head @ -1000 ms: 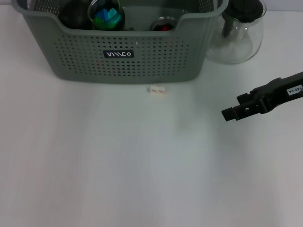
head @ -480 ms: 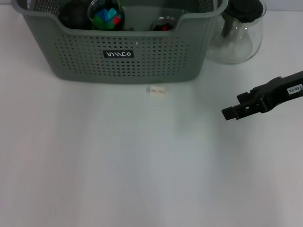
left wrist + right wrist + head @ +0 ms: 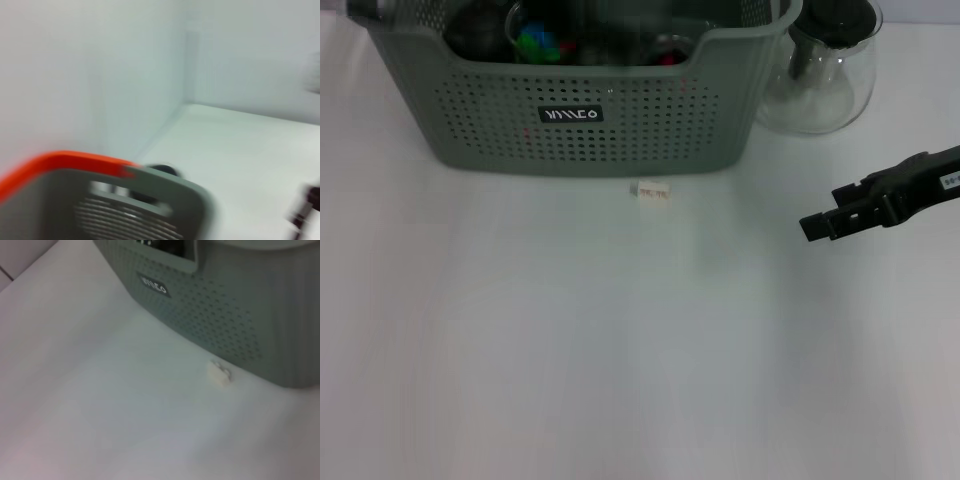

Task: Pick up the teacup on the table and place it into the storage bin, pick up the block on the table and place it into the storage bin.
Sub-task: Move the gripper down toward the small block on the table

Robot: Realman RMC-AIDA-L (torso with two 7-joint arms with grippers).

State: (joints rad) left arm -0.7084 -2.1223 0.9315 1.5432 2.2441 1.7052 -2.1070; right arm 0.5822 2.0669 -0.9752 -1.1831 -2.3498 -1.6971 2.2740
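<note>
The storage bin (image 3: 582, 120) sits at the far side of the table (image 3: 570, 340), grey-green, walls full of small holes, a black label (image 3: 570, 114) with white lettering on its near wall. Inside it: a dark rounded thing at one end, a glass cup (image 3: 542, 38) holding green and blue pieces, and something dark with a red spot further along, all partly blurred. The teacup cannot be picked out for certain among them.

Right gripper (image 3: 817, 226) hangs over the table, and the bin lies ahead of it and off to its left. The small pale block (image 3: 651, 189) lies on the table just in front of the bin's near wall, also to the gripper's left and well apart from it; it looks whitish with faint markings. The fingers are apart. Just beyond this gripper stands a clear glass teapot (image 3: 823, 72) with a black lid.

Left gripper is a dark blur above the middle of the bin.
</note>
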